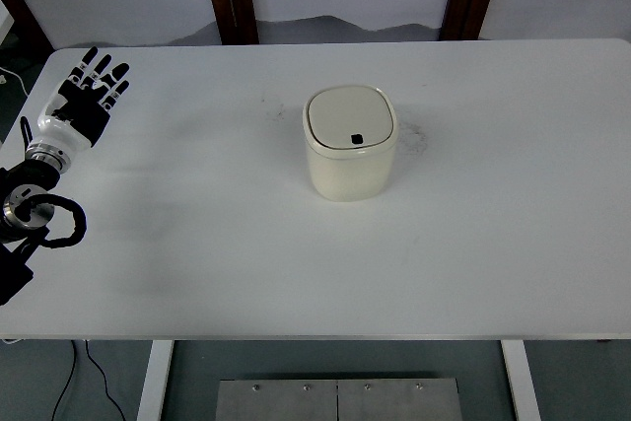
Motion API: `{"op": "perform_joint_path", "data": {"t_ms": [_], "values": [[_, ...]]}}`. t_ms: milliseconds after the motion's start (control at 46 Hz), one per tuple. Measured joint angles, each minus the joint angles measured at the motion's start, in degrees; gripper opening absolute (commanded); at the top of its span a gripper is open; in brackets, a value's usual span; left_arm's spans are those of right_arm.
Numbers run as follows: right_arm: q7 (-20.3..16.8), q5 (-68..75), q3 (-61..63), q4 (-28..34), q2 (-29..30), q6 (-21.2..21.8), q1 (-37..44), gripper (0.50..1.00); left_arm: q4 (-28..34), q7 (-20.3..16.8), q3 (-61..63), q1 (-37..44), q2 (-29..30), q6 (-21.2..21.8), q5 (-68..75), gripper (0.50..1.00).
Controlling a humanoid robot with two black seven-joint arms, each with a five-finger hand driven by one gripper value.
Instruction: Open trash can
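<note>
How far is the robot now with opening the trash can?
Nothing looks done yet: the lid lies flat and closed on the trash can at the middle of the table. Nothing is in hand: the left hand is far off at the table's left edge, fingers spread, empty. Reaching the can and opening its lid are left.

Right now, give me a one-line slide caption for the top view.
Closed cream trash can at the centre of the white table; left hand open at the far left, not touching it.

White table [493, 244] carries one cream trash can [350, 160], lid seemingly closed.
</note>
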Motion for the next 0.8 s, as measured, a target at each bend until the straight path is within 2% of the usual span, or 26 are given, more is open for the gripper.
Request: {"op": "perform_joint_path", "data": {"t_ms": [804], "values": [[0.0, 0.0, 0.0, 0.0, 0.0, 0.02, 0.0, 0.991, 0.02, -0.17, 0.03, -3.55, 0.73, 0.52, -0.05, 1.0]]}}
